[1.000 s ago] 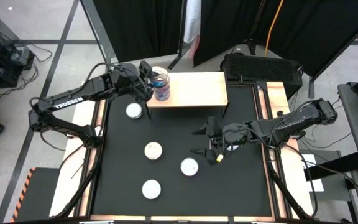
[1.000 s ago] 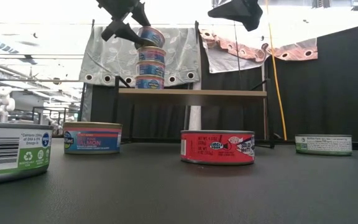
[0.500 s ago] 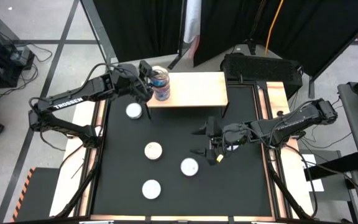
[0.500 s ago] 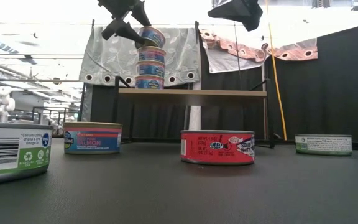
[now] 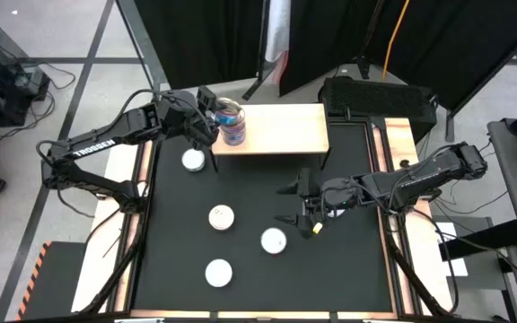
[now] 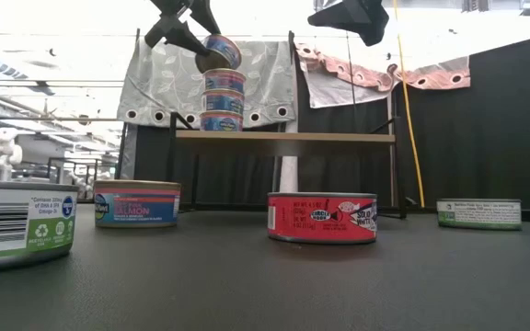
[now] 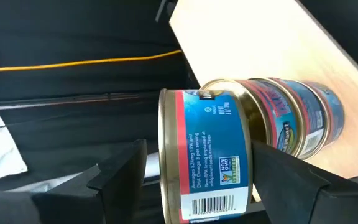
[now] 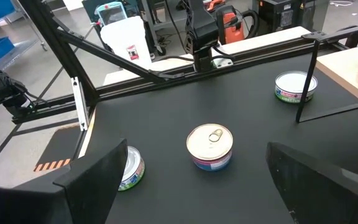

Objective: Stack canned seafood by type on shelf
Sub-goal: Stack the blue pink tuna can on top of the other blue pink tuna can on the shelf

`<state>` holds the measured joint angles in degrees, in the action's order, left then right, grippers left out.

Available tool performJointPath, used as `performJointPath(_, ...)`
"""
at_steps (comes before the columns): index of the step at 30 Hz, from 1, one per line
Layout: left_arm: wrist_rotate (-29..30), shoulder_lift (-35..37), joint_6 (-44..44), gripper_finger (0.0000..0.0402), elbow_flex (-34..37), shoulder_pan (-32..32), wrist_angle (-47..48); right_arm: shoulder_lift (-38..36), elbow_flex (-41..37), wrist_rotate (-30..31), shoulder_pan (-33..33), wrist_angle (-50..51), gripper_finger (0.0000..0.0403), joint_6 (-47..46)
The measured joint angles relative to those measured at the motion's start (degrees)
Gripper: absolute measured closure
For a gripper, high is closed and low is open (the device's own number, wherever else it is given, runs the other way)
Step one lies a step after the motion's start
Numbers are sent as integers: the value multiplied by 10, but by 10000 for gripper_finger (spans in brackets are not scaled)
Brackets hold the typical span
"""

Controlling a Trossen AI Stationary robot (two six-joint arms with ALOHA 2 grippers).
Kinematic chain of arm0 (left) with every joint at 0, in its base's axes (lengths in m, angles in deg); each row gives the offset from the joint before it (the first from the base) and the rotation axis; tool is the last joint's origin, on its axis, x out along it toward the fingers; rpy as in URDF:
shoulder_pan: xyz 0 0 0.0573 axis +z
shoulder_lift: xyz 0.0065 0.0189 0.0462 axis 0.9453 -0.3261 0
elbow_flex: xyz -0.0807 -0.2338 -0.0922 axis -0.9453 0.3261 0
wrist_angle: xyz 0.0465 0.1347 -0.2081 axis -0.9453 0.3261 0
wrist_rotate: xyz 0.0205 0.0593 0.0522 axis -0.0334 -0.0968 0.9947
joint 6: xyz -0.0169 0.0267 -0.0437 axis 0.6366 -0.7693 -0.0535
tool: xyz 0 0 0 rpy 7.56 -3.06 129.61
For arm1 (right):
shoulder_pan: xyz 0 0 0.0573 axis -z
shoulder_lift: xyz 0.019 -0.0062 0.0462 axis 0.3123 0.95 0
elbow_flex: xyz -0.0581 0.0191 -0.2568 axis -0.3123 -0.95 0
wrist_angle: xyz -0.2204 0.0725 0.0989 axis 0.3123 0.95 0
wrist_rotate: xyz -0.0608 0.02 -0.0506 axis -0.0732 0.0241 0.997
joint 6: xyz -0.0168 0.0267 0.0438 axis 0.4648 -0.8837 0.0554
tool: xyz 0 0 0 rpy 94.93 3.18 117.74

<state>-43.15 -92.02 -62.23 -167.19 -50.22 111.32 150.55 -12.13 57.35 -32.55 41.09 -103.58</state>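
While the left gripper (image 5: 212, 109) clamps a blue tin (image 7: 204, 155) by its rims, that tin hangs tilted just over a stack (image 6: 222, 101) of blue tins at the left end of the shelf (image 5: 281, 128); the low view suggests its lower edge touches the stack's top, though I cannot be sure. From the left wrist, the held tin's label and barcode face the camera, with the stack (image 7: 291, 115) right behind it on the light wood top (image 7: 278, 43).

Lower on the black table (image 5: 240, 179), the right gripper (image 5: 296, 205) hovers with fingers spread wide and nothing between them.

Four tins lie loose on the table in the high view: one (image 5: 193, 160) beside the shelf's left leg, one (image 5: 222, 216) mid-table, one (image 5: 274, 240) near the right gripper, one (image 5: 218, 272) nearest the front edge. A fifth, white-labelled, (image 5: 334, 212) peeks out under the right arm. At table height a red tin (image 6: 322, 217), a blue salmon tin (image 6: 137, 203), a green-white tin (image 6: 478, 213) and a near white one (image 6: 21, 221) show.

Black curtains (image 5: 420, 36), a patterned cloth (image 6: 155, 83) and a yellow cable (image 5: 391, 40) stand behind the table.
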Motion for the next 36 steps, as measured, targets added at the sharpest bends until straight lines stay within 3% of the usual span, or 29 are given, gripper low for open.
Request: performJointPath(36, -34, -20, 38, 126, 0, 14, -22, 0, 0, -2, 0, 0, 26, -2)
